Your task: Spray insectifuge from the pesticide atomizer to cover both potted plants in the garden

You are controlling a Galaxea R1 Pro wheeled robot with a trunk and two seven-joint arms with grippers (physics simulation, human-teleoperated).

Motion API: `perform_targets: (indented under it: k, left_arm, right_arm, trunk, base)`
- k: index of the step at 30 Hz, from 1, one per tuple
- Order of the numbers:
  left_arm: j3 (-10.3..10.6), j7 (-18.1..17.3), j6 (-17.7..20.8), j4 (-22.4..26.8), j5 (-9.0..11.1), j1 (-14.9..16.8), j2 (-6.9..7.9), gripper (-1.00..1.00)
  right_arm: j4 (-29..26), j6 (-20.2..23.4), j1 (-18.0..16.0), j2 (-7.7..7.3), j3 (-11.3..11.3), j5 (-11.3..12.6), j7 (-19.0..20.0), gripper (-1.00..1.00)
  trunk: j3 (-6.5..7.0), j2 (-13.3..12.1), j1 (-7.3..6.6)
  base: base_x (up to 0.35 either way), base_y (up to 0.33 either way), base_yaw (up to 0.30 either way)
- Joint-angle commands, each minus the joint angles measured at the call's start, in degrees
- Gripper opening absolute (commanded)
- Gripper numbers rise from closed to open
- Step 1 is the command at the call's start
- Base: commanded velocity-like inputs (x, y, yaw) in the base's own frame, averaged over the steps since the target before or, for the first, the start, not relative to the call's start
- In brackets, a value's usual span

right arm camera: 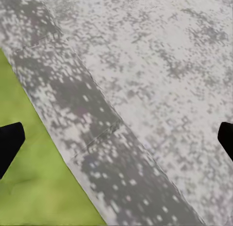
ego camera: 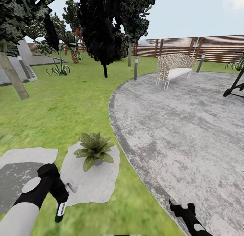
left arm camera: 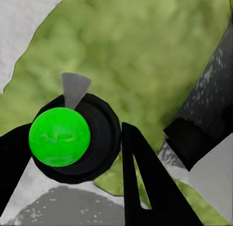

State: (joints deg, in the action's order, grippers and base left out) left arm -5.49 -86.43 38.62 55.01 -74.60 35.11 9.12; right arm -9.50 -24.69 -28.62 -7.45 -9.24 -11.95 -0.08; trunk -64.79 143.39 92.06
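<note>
Left hand (ego camera: 62, 198) clenched around pesticide atomizer (ego camera: 61, 209), bottle hanging base-down over lawn (ego camera: 61, 110) beside pale stepping stone (ego camera: 98, 181). Potted plant (ego camera: 94, 150) sits on that stone, near left hand. Right hand (ego camera: 182, 207) released, fingers spread, empty, above edge of round stone patio (ego camera: 183, 127). White bench (ego camera: 174, 68) and slatted fence (ego camera: 203, 46) beyond.

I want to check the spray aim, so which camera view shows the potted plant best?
The head view: the potted plant shows whole on a pale stone slab, just ahead of the atomizer in the left gripper. The left wrist view gives the bottle end-on, not the plant; the right wrist view looks at patio and grass.
</note>
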Motion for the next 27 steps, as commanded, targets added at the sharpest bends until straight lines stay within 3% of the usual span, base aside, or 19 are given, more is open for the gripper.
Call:
perform_targets:
  k: [1,2,7,8,13,27]
  left_arm:
    - [-0.1,1.2,-1.7,-0.1,1.6,0.0,0.09,-1.0]
    - [-0.2,3.5,-4.2,-0.3,4.1,-0.2,0.18,-1.0]
    - [-0.8,2.1,-2.4,-0.5,2.3,0.0,1.82,-1.0]
    - [-0.7,2.4,-2.0,-0.8,2.0,-0.3,2.14,-1.0]
    - [-0.5,3.9,-1.8,-1.9,0.6,-1.1,1.23,-1.0]
    - [-0.3,8.1,-5.9,-4.0,5.2,-1.1,-0.96,-1.0]
  right_arm:
    - [-0.5,-0.2,0.0,-0.03,-0.5,-0.6,1.5,1.0]
    - [-1.1,-0.2,0.0,-0.13,-0.5,-0.8,3.3,1.0]
    - [-1.5,-0.3,0.1,-1.76,-1.1,-0.5,1.7,1.0]
    - [-1.8,-0.3,0.1,-1.42,-1.1,-0.5,2.0,1.0]
    - [-2.4,-0.2,0.1,-0.3,-1.1,-0.7,2.4,1.0]
    - [-6.7,0.0,0.0,-0.2,-1.0,-4.1,6.0,1.0]
  trunk:
    - [-0.05,0.0,-0.05]
    - [-0.05,0.0,-0.05]
    - [-0.05,0.0,-0.05]
    - [-0.05,0.0,-0.05]
    - [-0.05,0.0,-0.05]
    - [-0.05,0.0,-0.05]
  base:
    - [-0.335,0.092,0.0]
    - [-0.335,0.092,0.0]
    - [0.0,0.0,0.0]
    - [0.0,0.0,0.0]
    - [0.0,0.0,0.0]
    - [0.0,0.0,0.0]
